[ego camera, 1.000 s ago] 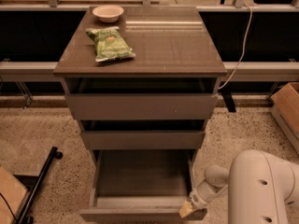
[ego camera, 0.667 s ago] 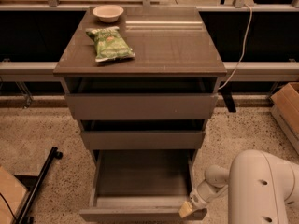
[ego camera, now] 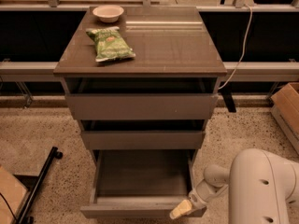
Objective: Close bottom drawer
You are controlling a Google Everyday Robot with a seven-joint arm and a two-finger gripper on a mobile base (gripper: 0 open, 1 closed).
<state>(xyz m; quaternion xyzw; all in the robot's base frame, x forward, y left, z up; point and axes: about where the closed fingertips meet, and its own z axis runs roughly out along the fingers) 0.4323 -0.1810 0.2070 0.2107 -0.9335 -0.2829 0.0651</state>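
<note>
The bottom drawer [ego camera: 142, 176] of the grey-brown cabinet stands pulled far out, with its plain floor showing and nothing in it. Its slim front panel [ego camera: 131, 210] runs along the lower edge of the camera view. My gripper [ego camera: 183, 209] sits at the right end of that front panel, against its right corner, and my white arm [ego camera: 261, 185] reaches in from the lower right. The two drawers above, the middle one [ego camera: 142, 139] and the top one [ego camera: 140, 106], stand slightly out.
On the cabinet top [ego camera: 173, 45] lie a green snack bag [ego camera: 110, 43] and a small bowl [ego camera: 108, 13]. A black stand leg [ego camera: 39, 181] lies on the floor at the left. A cardboard box [ego camera: 287, 108] stands at the right. A white cable [ego camera: 240, 36] hangs behind.
</note>
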